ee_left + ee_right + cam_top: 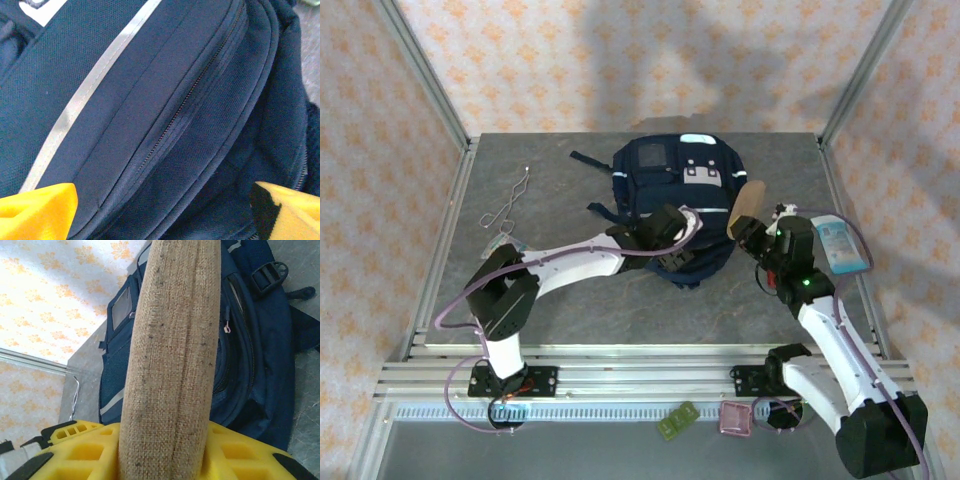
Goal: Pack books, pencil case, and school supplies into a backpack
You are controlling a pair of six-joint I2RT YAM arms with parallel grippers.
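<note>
The navy backpack (670,170) lies at the middle back of the table, its zipper line closed in the left wrist view (150,100). My left gripper (676,256) hovers over its near edge, open, its yellow fingers (35,210) wide apart with nothing between them. My right gripper (752,236) is just right of the backpack, shut on a tan woven pencil case (747,205) that sticks out past the fingers (80,450) toward the backpack (250,365). In the right wrist view the case (170,365) stands lengthwise. A small grey-green square piece (676,420) lies on the near ledge. The books are out of view.
A thin bent wire (508,203) lies at the left of the table. A pale blue-and-white packet (840,245) sits behind the right arm. A pink square piece (735,420) rests on the near ledge. Aluminium posts frame the table's sides.
</note>
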